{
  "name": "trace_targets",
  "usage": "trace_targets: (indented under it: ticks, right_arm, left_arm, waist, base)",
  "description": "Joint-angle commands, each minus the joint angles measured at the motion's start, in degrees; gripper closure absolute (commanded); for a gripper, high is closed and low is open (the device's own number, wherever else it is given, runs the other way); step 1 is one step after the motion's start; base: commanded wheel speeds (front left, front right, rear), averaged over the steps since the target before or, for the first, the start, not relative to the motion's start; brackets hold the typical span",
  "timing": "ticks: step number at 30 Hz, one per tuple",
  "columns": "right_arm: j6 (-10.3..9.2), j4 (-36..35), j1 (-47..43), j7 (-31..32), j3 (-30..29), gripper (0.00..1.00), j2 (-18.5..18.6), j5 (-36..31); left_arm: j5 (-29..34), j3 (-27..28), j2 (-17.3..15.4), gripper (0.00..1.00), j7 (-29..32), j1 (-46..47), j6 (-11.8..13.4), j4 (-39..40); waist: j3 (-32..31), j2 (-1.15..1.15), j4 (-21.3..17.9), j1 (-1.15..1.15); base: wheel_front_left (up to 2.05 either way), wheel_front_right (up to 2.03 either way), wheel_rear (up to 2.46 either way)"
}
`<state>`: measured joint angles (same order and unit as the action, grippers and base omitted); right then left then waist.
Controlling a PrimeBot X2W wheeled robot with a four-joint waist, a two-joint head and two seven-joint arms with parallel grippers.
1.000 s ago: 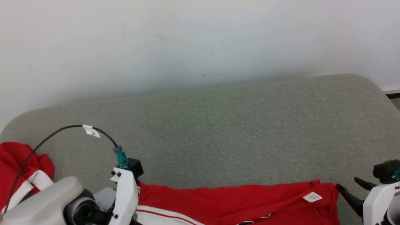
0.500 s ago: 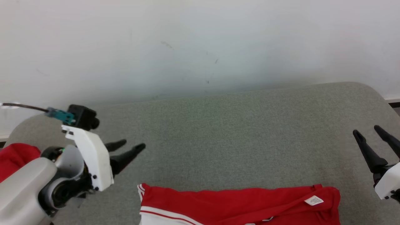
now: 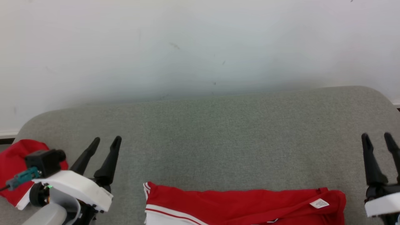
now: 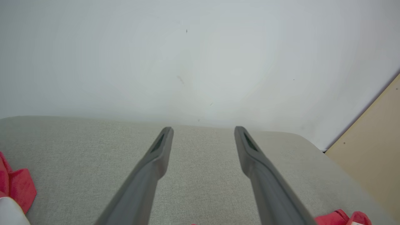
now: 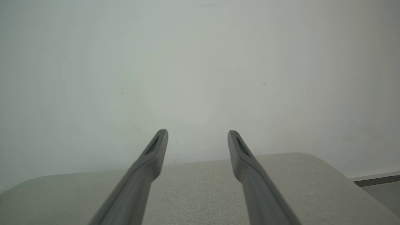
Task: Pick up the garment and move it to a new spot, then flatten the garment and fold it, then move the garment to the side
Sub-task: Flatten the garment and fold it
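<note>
The garment [image 3: 243, 203] is red with white stripes and a white label [image 3: 319, 203]. It lies folded in a long band on the grey cushion at the bottom middle of the head view, cut off by the bottom edge. My left gripper [image 3: 107, 139] stands open to its left, apart from it, fingers pointing up the view. My right gripper [image 3: 376, 136] stands open just past its right end. Both wrist views show open, empty fingers: left gripper [image 4: 203, 128], right gripper [image 5: 197, 132]. A red corner of the garment [image 4: 340, 217] peeks in at the left wrist view's bottom right.
A grey cushioned surface [image 3: 234, 131] with rounded corners runs up to a white wall [image 3: 200, 47]. Another red and white cloth [image 3: 12, 156] lies bunched at the cushion's far left, also red cloth [image 4: 18, 187]. A beige panel [image 4: 375, 140] stands at the right.
Both grippers have lifted away from the garment's two ends and turned their fingers toward the wall. The garment stays flat on the cushion. The camera has shifted slightly.
</note>
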<state>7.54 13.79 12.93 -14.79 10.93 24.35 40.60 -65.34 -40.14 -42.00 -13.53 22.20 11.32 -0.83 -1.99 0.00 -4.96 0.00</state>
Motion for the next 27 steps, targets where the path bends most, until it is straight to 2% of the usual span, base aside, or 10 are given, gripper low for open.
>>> trace_targets:
  ticks: [1,5,9,15,20,23,27]
  right_arm:
    - [-0.12,-1.95,-3.62,-0.32,-2.31,0.00,-2.50,-1.68]
    - [-0.12,-5.13,-9.00,-0.31,-6.06,0.00,-7.19,-5.01]
    - [-0.12,-7.10,-13.05,-0.16,-8.30,0.00,-10.77,-9.31]
    - [-0.12,-8.31,-15.72,0.13,-9.59,0.00,-13.56,-12.99]
    - [-0.12,-6.44,-15.52,0.69,-9.92,0.00,-14.92,-14.28]
    - [-0.12,-4.35,-14.89,1.58,-9.60,0.00,-14.84,-14.85]
    - [-0.12,-2.92,-14.02,1.74,-9.61,0.00,-14.89,-14.99]
  left_arm:
    - [2.68,2.08,1.12,0.00,-1.30,-2.76,0.98,0.16]
    - [9.71,11.13,6.53,0.00,-1.63,-8.94,2.82,1.60]
    - [17.93,21.81,14.06,0.00,-1.62,-17.43,2.16,3.55]
    - [31.53,31.09,24.42,0.00,-1.63,-25.96,-1.30,5.32]
    - [38.65,35.20,31.88,0.00,-1.63,-28.93,-6.09,3.68]
    - [40.63,37.27,34.96,0.00,-1.63,-29.10,-9.09,2.22]
    - [42.41,38.73,36.66,0.00,-1.63,-28.47,-11.45,1.22]
  waist:
    - [0.19,0.00,0.34,0.00]
    - [0.43,0.00,0.70,0.00]
    - [0.58,0.00,0.43,0.00]
    - [1.47,0.00,0.00,0.00]
    - [1.91,0.00,-0.32,0.00]
    - [1.90,0.00,-0.34,0.00]
    - [1.91,0.00,-0.28,0.00]
  base:
    - [0.00,0.00,0.00]
    - [0.00,0.00,0.00]
    - [0.00,0.00,0.00]
    - [0.00,0.00,0.00]
    - [0.00,0.00,0.00]
    - [0.00,0.00,0.00]
    - [0.00,0.00,0.00]
